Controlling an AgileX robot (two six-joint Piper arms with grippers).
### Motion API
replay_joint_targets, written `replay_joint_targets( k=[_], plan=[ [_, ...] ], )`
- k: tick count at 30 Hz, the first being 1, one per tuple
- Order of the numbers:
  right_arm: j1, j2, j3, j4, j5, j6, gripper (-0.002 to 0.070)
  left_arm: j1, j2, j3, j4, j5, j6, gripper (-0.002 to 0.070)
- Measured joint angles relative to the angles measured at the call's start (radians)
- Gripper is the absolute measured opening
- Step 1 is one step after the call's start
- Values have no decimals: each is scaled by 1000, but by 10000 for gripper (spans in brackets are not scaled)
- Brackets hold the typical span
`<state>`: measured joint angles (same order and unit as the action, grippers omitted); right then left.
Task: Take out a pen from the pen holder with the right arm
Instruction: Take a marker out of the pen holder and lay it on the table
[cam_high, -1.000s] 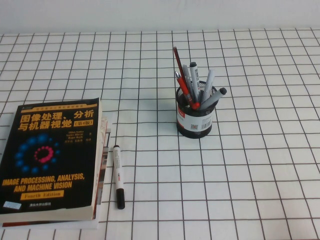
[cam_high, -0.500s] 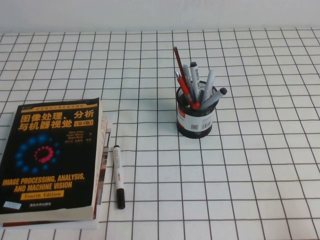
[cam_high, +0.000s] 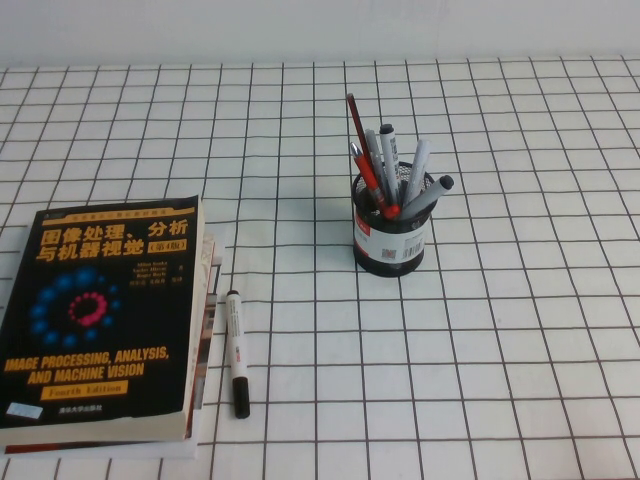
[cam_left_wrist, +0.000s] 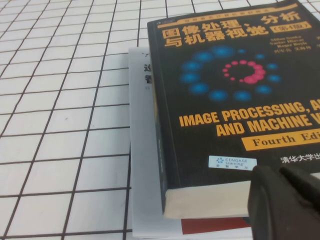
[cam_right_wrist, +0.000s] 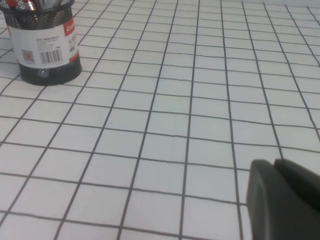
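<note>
Black mesh holder (cam_high: 390, 238) stands on the bench (cam_high: 520, 360), pens (cam_high: 388, 160) fanned above its rim, easy plucking. Right pincer (cam_right_wrist: 275, 166) hangs closed, empty, well short of the holder. Left pincer (cam_left_wrist: 279, 172), closed too, parks farther off over the book (cam_high: 100, 310).

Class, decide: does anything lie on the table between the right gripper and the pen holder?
Nothing visible does. From the shut right gripper, only bare gridded table runs to the pen holder. The left gripper, shut, hangs by the book, off to the left.
</note>
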<state>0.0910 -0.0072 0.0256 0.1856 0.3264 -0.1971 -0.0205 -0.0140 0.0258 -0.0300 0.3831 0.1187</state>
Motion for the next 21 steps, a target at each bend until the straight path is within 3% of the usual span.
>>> replay_joint_targets(
  k=[21],
  plan=[
    [0, 0, 0, 10, 18, -12, -16, 0, 0, 0, 0, 0, 0, -4]
  ],
)
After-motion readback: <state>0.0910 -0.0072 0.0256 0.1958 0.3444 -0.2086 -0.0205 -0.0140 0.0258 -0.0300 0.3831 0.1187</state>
